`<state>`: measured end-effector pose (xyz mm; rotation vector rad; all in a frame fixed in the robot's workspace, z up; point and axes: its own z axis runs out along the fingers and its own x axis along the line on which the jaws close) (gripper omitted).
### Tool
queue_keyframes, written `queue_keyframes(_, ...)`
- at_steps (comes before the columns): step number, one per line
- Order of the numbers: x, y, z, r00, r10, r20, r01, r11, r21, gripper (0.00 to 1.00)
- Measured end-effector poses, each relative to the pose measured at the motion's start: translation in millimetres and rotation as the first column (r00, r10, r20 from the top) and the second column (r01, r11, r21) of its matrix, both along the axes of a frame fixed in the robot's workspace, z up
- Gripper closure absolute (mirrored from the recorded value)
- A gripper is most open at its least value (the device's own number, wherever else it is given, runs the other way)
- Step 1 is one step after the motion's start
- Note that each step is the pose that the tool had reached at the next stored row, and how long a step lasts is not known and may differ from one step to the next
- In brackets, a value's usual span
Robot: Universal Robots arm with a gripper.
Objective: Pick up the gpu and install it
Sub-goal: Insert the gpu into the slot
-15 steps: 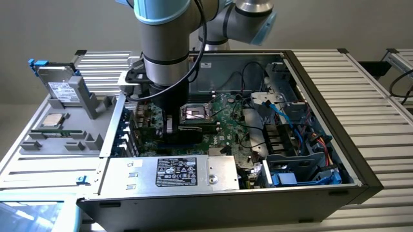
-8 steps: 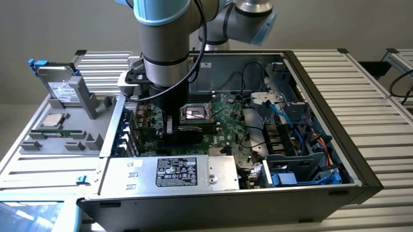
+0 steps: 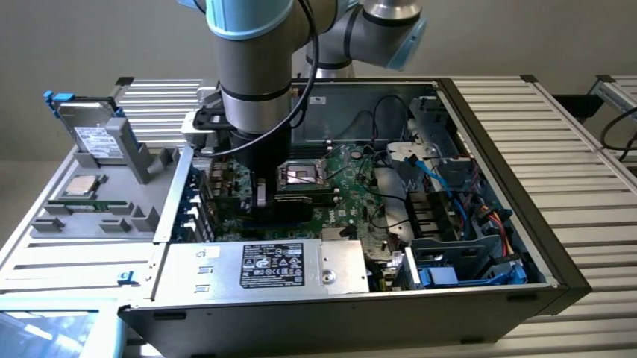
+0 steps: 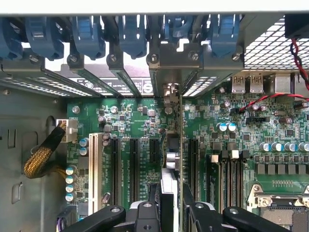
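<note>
The arm's gripper point(image 3: 261, 195) is down inside the open computer case point(image 3: 557, 246), over the motherboard point(image 3: 344, 190) and just beside the processor socket point(image 3: 298, 176), toward the exterior view's left of it.

In the wrist view the gripper point(image 4: 173, 203) is closed on the gpu point(image 4: 175, 145), which is seen edge-on: a thin green board with a silver and black block on one face, held upright between the two black fingers point(image 4: 145, 215). The card runs from the fingers across the motherboard point(image 4: 130, 121) to the rear wall of the case, where its metal end bracket point(image 4: 170, 94) meets the row of slot openings under the blue clips point(image 4: 133, 36).

Relative to the gpu: black expansion slots point(image 4: 134, 162) lie parallel on one side, with a white slot point(image 4: 93, 171) farther out; the memory slots point(image 4: 227, 176) and the processor socket point(image 4: 282, 212) lie on the other side. Whether the card's lower edge is seated in a slot, I cannot tell.

A power supply point(image 3: 274, 267) sits at the near edge of the case, below the gripper in the exterior view. A hard drive point(image 3: 98, 138) stands on the grey tray point(image 3: 89, 224), well apart from the gpu.
</note>
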<state>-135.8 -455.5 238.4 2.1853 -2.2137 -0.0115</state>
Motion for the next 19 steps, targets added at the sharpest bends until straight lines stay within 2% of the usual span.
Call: queue_keyframes(19,-2.2,0.2,-2.3,1.0000,-0.001,0.0004,0.001,1.0000,0.0001,0.72)
